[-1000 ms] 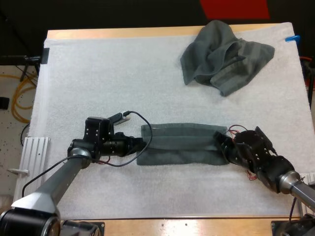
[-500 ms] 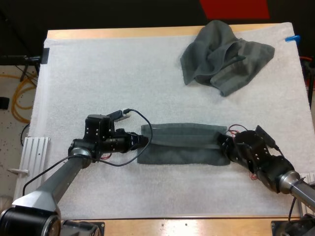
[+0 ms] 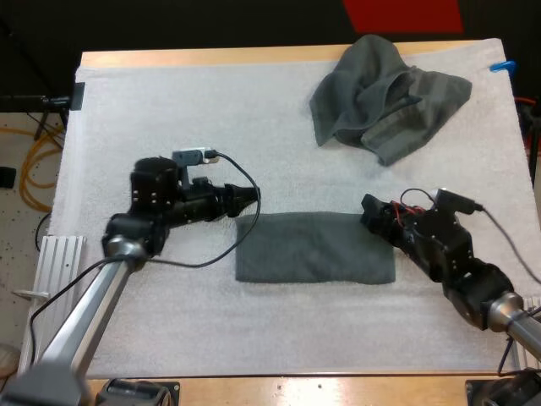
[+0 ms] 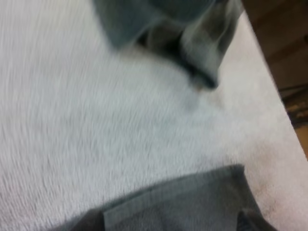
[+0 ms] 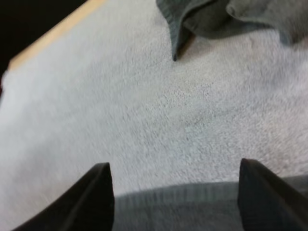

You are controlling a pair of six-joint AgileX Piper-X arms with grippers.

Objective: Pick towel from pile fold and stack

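Roughly mid-mat, found the folded towel [image 3: 314,248] lying flat as a tidy rectangle, all four edges free on the white mat [image 3: 169,110]. Saw the crumpled towel [image 3: 385,93] well apart, heaped toward the far right corner, one flap close to the mat's edge. Placed the left claw [image 3: 249,196] just beside the folded towel's far left corner and the right claw [image 3: 369,210] just beside its far right corner; could not judge contact with the cloth from above. Read the right claw as released from its wrist view: two black fingers [image 5: 91,197] standing wide apart, the folded towel's edge between them, neither pressing on it. Could not tell the left claw's state; caught from its wrist view a corner of the folded towel, then bare mat, then the crumpled heap beyond. Noted broad bare mat across the far left and along the near side, with the wooden counter [image 3: 254,56] showing past the far edge.
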